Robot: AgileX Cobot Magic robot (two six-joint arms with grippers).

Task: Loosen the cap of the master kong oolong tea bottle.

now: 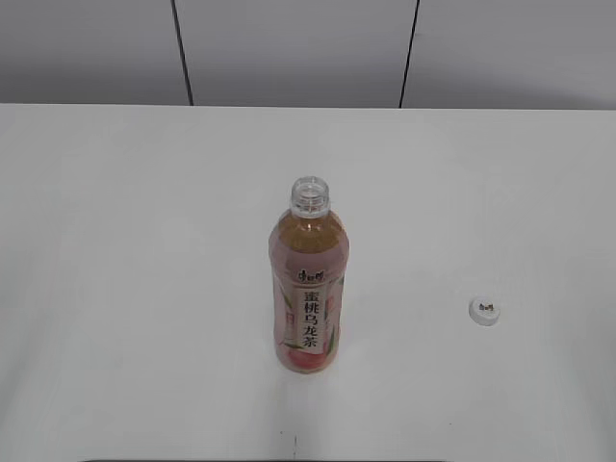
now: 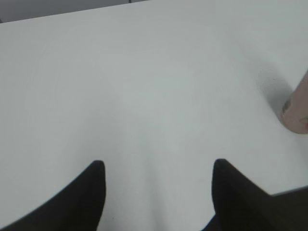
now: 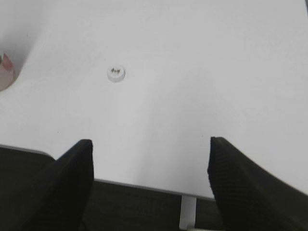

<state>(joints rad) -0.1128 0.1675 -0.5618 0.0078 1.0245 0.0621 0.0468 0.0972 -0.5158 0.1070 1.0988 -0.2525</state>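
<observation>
The master kong oolong tea bottle (image 1: 308,289) stands upright in the middle of the white table, its mouth open with no cap on it. Its base edge shows at the right of the left wrist view (image 2: 297,108) and at the left edge of the right wrist view (image 3: 6,71). The white cap (image 1: 485,310) lies on the table to the bottle's right, dark mark up; it also shows in the right wrist view (image 3: 116,73). My left gripper (image 2: 158,166) is open and empty over bare table. My right gripper (image 3: 150,144) is open and empty at the table's front edge. Neither gripper appears in the exterior view.
The white table (image 1: 144,241) ends at a grey panelled wall (image 1: 289,48) behind. Its front edge (image 3: 144,185) runs under my right gripper, with dark floor below it.
</observation>
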